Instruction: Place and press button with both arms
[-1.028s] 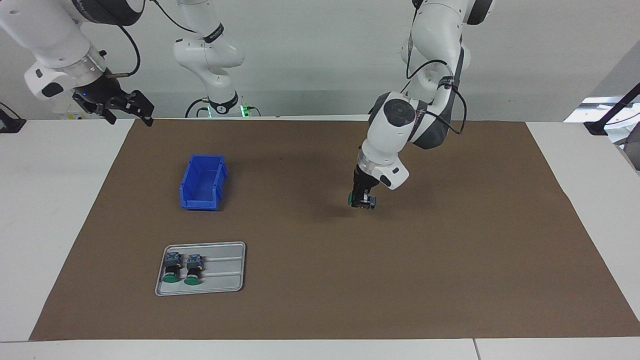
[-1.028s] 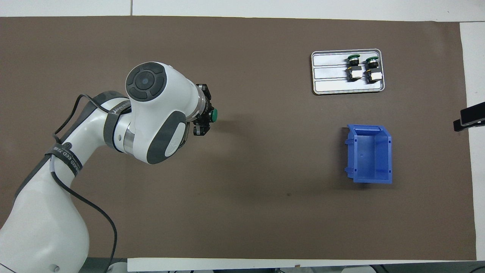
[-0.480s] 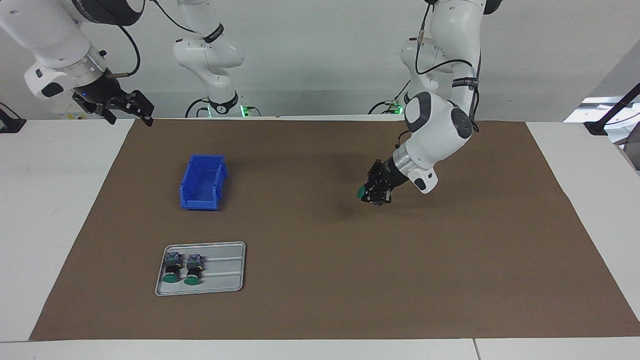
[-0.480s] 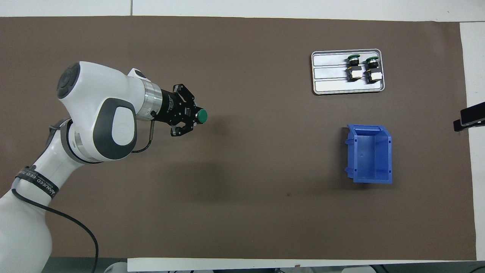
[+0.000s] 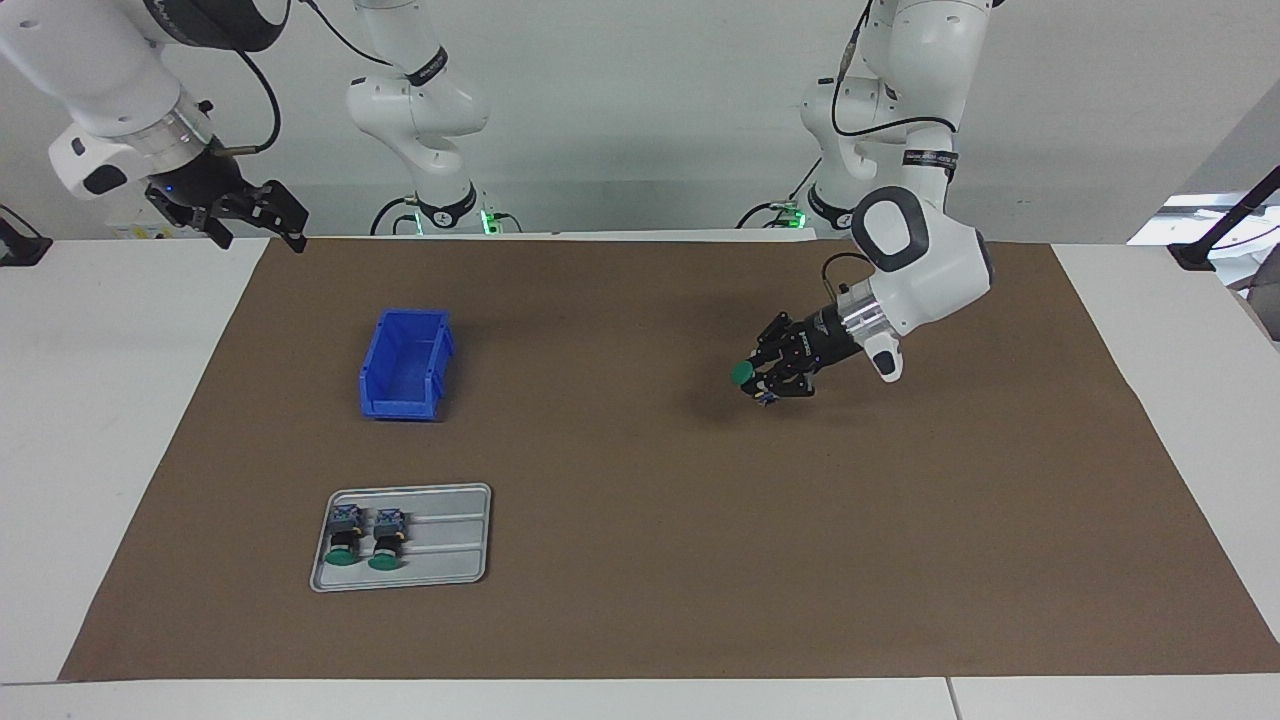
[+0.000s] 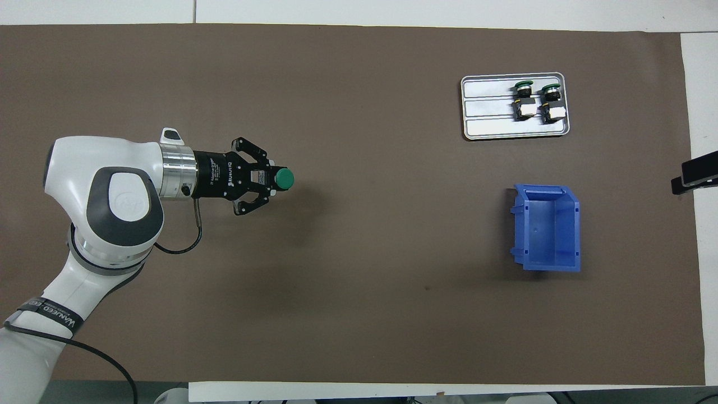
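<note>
Button now points sideways toward your blue bin: left gripper jaws clamp it after swinging level. Right gripper waits, jaws wide, ready to press.

plain pale grey wall runs along 12 o'clock, lit soft and even, no harsh shadows. big white table fills most of the view, with a brown paper mat covering its middle. bright window-ish patch glows at about 2 o'clock.
</note>
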{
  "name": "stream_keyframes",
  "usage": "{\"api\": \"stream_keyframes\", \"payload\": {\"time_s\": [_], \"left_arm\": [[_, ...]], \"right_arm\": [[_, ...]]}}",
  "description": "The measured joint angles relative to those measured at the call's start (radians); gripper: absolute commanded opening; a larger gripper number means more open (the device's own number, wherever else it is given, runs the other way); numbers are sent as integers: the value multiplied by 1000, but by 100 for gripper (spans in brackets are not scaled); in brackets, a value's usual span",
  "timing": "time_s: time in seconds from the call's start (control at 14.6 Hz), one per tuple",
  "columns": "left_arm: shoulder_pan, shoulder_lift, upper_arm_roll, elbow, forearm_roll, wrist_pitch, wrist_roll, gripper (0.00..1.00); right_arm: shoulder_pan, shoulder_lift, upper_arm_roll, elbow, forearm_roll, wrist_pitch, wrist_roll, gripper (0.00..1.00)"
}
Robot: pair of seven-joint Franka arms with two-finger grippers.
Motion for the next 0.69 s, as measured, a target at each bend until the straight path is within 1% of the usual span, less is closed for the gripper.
{"api": "stream_keyframes", "payload": {"time_s": [0.21,0.41,0.55,0.69], "left_arm": [[17,-21,0,-62,-168,2,124,7],[47,-23,-1,-123,-311,-18,223,6],[80,-20,-1,-163,-401,-73,330,6],[119,1,-1,-196,-479,-150,422,5]], "right_arm": [[0,0,0,0,0,0,0,100],[0,0,0,0,0,0,0,100],[0,0,0,0,0,0,0,100],[0,0,0,0,0,0,0,100]]}}
